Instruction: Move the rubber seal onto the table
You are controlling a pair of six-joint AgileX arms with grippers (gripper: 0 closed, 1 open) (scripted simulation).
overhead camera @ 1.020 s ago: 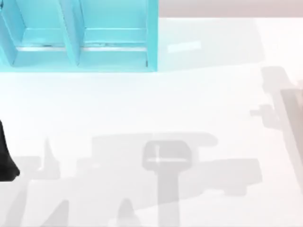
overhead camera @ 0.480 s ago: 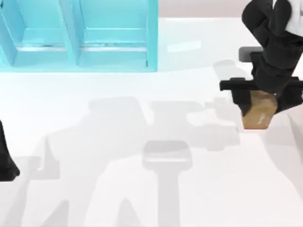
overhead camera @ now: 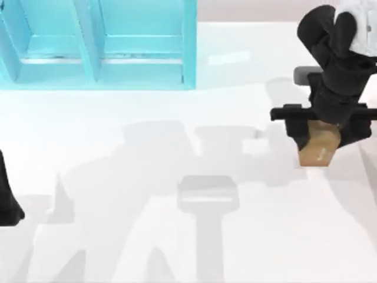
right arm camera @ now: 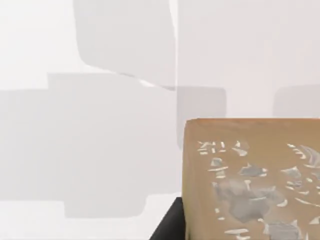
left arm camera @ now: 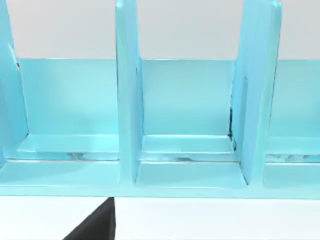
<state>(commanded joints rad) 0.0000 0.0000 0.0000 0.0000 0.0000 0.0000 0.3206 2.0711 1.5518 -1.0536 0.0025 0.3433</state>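
The rubber seal (overhead camera: 318, 150), a tan block with a small pale mark, is held over the right part of the white table (overhead camera: 177, 118). My right gripper (overhead camera: 323, 132) is shut on it, with black fingers on either side. I cannot tell whether the seal touches the table. In the right wrist view the rubber seal (right arm camera: 250, 180) looms close, with a dark fingertip (right arm camera: 169, 226) beside it and the table (right arm camera: 75, 150) beyond. My left arm (overhead camera: 7, 200) is parked at the table's left edge.
A turquoise shelf unit (overhead camera: 100, 47) with compartments stands at the back left, and the left wrist view faces the shelf unit (left arm camera: 180, 125) head-on. Arm shadows lie across the middle of the table.
My right arm came into view from the right carrying the seal. Over the last half second it has barely shifted. The left arm has not moved.
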